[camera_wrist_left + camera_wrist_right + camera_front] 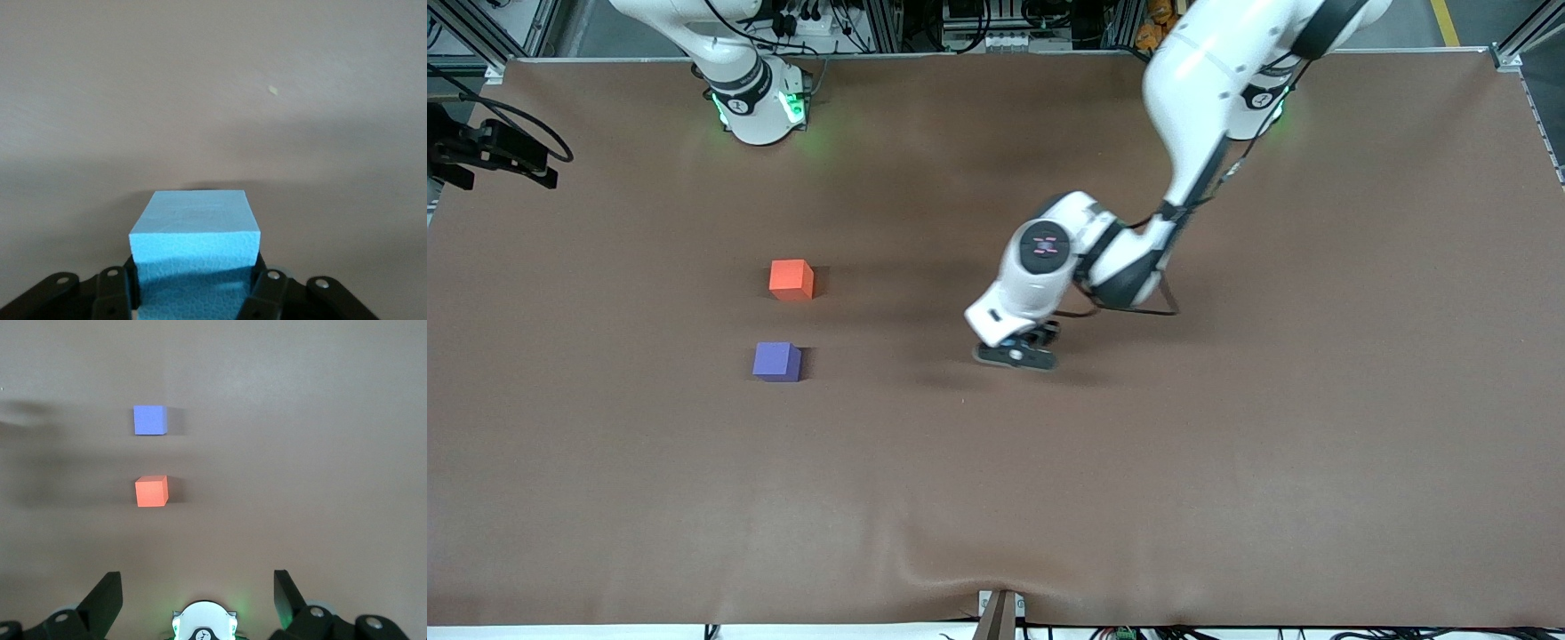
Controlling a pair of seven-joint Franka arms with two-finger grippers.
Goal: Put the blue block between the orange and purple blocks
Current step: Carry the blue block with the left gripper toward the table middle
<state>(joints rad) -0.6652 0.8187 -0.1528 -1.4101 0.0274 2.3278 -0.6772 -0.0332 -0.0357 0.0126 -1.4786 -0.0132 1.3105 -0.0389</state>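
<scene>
The blue block (193, 227) sits between the fingers (111, 287) of my left gripper (193, 293), which is shut on it. In the front view the left gripper (1018, 353) is low over the middle of the table and its hand hides the block. The orange block (791, 278) and the purple block (776, 361) lie apart toward the right arm's end, the purple one nearer the front camera. Both also show in the right wrist view, orange (151, 491) and purple (149, 420). My right gripper (197, 581) is open and empty, high over its own base.
The brown table cover (1227, 462) is bare around the blocks. The right arm's base (751, 98) stands at the table's back edge. My black right gripper is held high at the right arm's end.
</scene>
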